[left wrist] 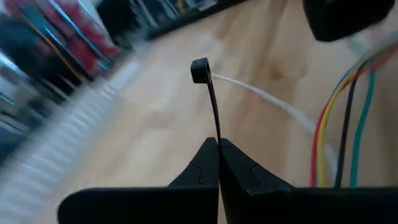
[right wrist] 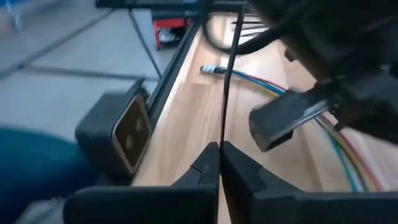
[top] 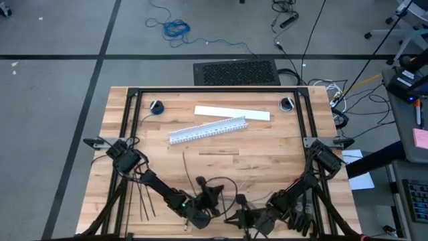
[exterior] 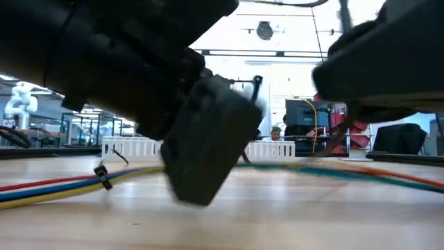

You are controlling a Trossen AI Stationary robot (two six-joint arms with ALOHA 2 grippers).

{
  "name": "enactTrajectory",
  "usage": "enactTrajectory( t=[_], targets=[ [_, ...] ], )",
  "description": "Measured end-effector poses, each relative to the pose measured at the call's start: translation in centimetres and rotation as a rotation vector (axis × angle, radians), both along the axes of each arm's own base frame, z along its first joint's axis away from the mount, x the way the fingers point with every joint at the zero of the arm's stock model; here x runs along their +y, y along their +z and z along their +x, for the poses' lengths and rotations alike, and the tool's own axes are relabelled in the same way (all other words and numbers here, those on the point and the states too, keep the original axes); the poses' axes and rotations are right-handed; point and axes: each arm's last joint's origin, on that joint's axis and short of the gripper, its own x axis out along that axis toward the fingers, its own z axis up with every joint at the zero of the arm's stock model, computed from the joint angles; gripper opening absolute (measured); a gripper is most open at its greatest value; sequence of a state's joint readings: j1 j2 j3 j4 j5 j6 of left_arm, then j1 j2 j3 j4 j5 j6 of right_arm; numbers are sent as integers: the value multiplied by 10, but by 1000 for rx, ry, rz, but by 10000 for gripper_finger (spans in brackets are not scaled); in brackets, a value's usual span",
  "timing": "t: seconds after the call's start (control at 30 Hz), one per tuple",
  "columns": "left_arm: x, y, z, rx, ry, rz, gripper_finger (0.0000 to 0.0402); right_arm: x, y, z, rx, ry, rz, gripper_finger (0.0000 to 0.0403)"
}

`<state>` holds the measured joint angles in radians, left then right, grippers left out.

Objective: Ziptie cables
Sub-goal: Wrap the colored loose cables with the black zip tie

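Both arms crowd the near edge of the surface (top: pixel 221 150), and the coming move seems to turn on one thing: a single ziptie (left wrist: pixel 210 99) spans the gap between the two pincers, each closed on one end of it. In the left wrist view the left pincer (left wrist: pixel 219 152) is pressed fully together on the black strip, which stands straight out from the fingertips and ends in the small square locking head. In the right wrist view the right pincer (right wrist: pixel 219 152) is likewise closed tight on a thin black strip that runs straight away from it toward the left arm's wrist. The strip's long axis therefore lies roughly along the line joining the two pincers. The cables (right wrist: pixel 298 99) lie flat on the surface just beside this line, their coloured wires running past the left pincer in its own view, so they look slightly nearer the left arm; whether the strip already passes round them cannot be told. Counted: one ziptie in hand, several spare zipties (top: pixel 144 197) lying loose by the left arm's base, too thin to number, and one bundle of cables.
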<state>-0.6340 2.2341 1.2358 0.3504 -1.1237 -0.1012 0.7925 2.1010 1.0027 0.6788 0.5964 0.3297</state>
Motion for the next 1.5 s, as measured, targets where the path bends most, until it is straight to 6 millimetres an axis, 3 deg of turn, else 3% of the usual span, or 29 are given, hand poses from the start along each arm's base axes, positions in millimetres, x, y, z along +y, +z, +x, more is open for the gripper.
enactTrajectory(
  t=[0.17,0.37,0.6,0.77,1.5],
  targets=[
    [-10,6,-8,94,36,318,0,0,0,0,30,-34,148,1],
    [-21,14,-11,161,-34,476,0,-8,3,11,47,-11,278,1],
    [-35,17,-19,193,-96,557,0,-19,3,21,63,-24,332,0],
    [-42,17,-25,190,-115,565,0,-27,-4,16,59,-47,375,0],
    [-43,22,-21,210,-114,603,0,-44,-9,17,37,-54,412,0]
  ],
)
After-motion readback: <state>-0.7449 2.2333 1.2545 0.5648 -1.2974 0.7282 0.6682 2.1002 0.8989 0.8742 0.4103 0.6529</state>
